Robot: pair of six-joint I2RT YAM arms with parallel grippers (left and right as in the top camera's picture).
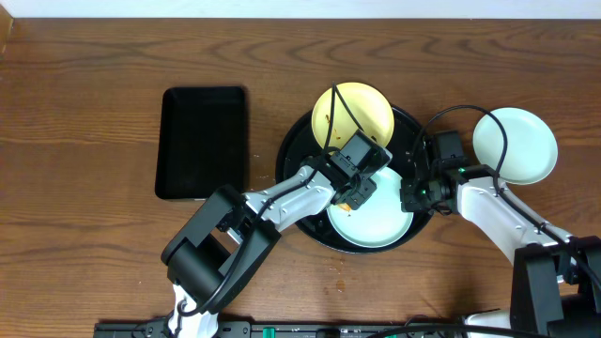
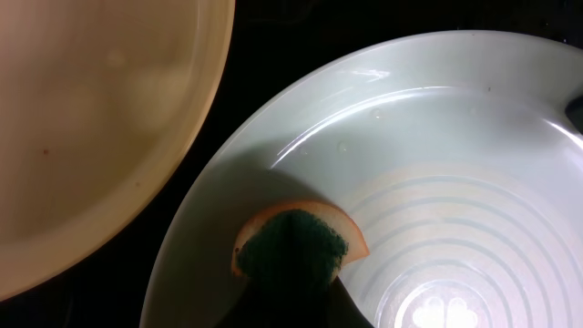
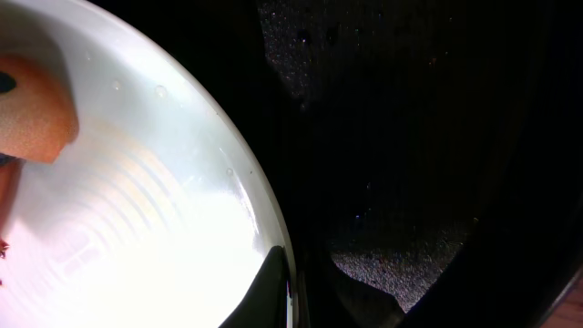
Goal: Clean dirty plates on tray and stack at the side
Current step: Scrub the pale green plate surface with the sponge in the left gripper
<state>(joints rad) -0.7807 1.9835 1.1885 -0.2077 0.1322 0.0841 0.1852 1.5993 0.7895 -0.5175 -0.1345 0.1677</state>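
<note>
Pinches an orange-and-green sponge point(image 2: 296, 241) in the left gripper point(image 1: 357, 197), pressing it onto the pale mint-white round plate point(image 1: 376, 230) at the near side of the large round glossy black tray point(image 1: 289, 155). Clamps that plate's right rim between the pressed-together fingers of the right gripper point(image 1: 410, 197). Shows a pale yellow round plate point(image 1: 362, 108) at the tray's far side and a second mint-white plate point(image 1: 515, 145) off it, on the brown wooden table point(image 1: 94, 94).
</note>
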